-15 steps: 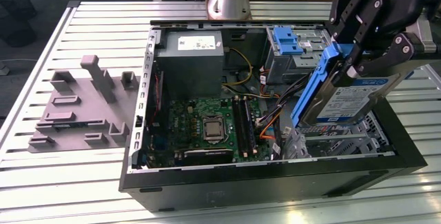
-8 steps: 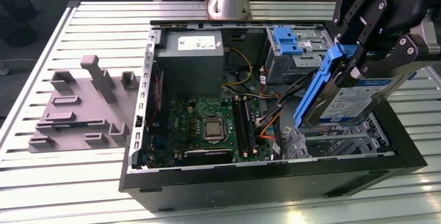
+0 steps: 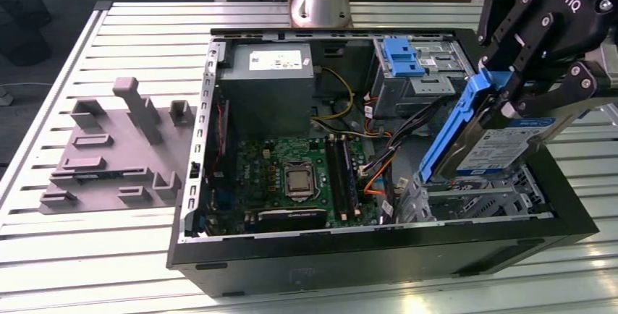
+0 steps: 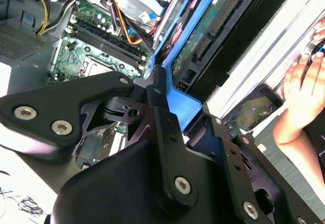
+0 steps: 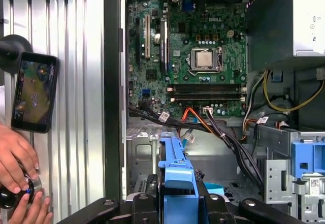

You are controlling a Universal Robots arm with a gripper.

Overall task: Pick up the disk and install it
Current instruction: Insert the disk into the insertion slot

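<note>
In the exterior view my gripper (image 3: 526,104) is shut on the disk (image 3: 497,151), a silver drive with a white-and-blue label clipped in a blue plastic frame (image 3: 452,140). The disk hangs tilted, its lower end just above the metal drive cage (image 3: 473,200) at the front corner of the open computer case (image 3: 386,260), on the exterior view's right. In the second wrist view the disk's green circuit side (image 4: 203,41) runs away from my gripper (image 4: 177,107). The first wrist view has the blue frame (image 5: 176,170) held edge-on in my gripper (image 5: 177,206).
Inside the case lie the motherboard (image 3: 289,176), a grey power-supply box (image 3: 265,75), a bundle of cables (image 3: 386,162) and an empty blue bracket (image 3: 401,57). A grey fixture plate (image 3: 116,147) sits beside the case. A person's hand (image 5: 15,158) and a phone (image 5: 34,92) rest outside the case wall.
</note>
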